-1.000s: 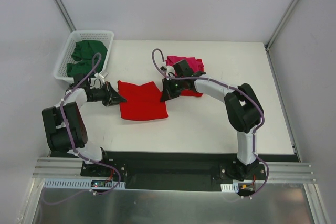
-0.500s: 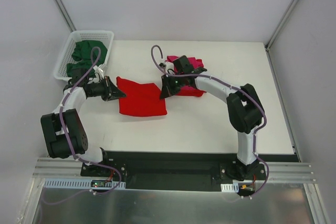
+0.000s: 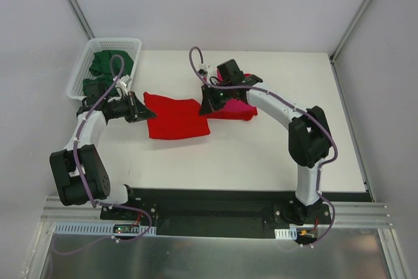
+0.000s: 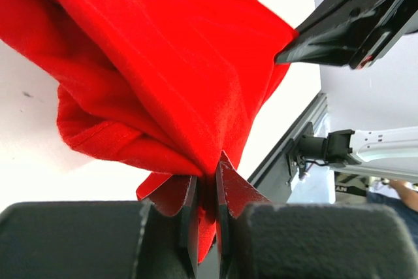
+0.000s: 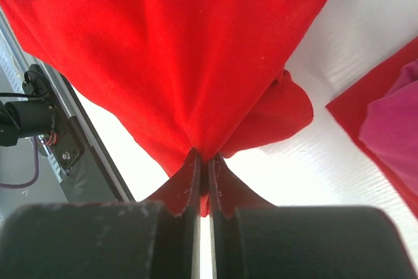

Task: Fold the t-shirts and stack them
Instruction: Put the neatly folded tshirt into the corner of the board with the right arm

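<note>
Arms on both sides stretch a folded red t-shirt (image 3: 176, 119) across the middle of the table (image 3: 281, 155). The left gripper (image 4: 208, 184) has its jaws pressed together on a bunched corner at the shirt's left edge. The right gripper (image 5: 204, 169) pinches the right edge in the same way, with only a thin ridge of cloth between its fingers. Whether the shirt hangs just clear of the tabletop or drags on it cannot be told.

Just right of it, partly under the right arm, a magenta t-shirt (image 3: 235, 104) rests on another piece of red cloth (image 3: 243, 115). Dark green t-shirts (image 3: 104, 65) wait in the white basket (image 3: 136, 44) at the far left corner.

The likely trouble is slippage. Both grips hold little fabric, so a pull by one arm that the other does not match could tug a corner free and let the fold fall open. A loose lobe of cloth sagging beside each pinch could tuck under and leave a lump when the shirt is set down. The right arm also works very close to the magenta pile and could push it askew.
</note>
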`<state>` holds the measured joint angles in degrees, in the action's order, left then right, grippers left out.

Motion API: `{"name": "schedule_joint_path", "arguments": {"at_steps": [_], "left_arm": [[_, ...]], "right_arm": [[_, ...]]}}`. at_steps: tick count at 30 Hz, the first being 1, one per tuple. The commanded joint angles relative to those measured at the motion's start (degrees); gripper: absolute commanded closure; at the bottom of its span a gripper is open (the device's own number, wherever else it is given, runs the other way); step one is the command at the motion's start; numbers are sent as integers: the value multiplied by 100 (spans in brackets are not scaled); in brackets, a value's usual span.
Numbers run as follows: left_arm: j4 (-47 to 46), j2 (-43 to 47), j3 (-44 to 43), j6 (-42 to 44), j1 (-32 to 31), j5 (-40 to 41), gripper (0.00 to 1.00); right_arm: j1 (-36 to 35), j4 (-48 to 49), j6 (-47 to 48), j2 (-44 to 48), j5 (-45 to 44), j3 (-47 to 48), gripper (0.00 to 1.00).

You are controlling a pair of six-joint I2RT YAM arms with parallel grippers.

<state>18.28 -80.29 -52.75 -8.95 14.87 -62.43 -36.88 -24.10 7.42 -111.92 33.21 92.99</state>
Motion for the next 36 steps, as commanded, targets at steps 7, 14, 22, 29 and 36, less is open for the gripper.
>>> {"name": "schedule_joint_path", "arguments": {"at_steps": [7, 14, 22, 29, 36], "left_arm": [[-528, 356, -428, 78, -125, 30, 100], [-615, 111, -780, 25, -222, 108, 100], [-738, -399, -1509, -37, -625, 267, 100], [-782, -1128, -2212, -124, -994, 390, 100], [-835, -1673, -2862, -151, -1302, 504, 100]], "right_arm": [[252, -376, 277, 364, -131, 826, 99], [392, -543, 444, 241, -297, 1221, 99], [550, -702, 559, 100, -543, 1687, 99], [998, -702, 603, -84, -684, 1959, 99], [1438, -702, 506, -251, -693, 2206, 99]]}}
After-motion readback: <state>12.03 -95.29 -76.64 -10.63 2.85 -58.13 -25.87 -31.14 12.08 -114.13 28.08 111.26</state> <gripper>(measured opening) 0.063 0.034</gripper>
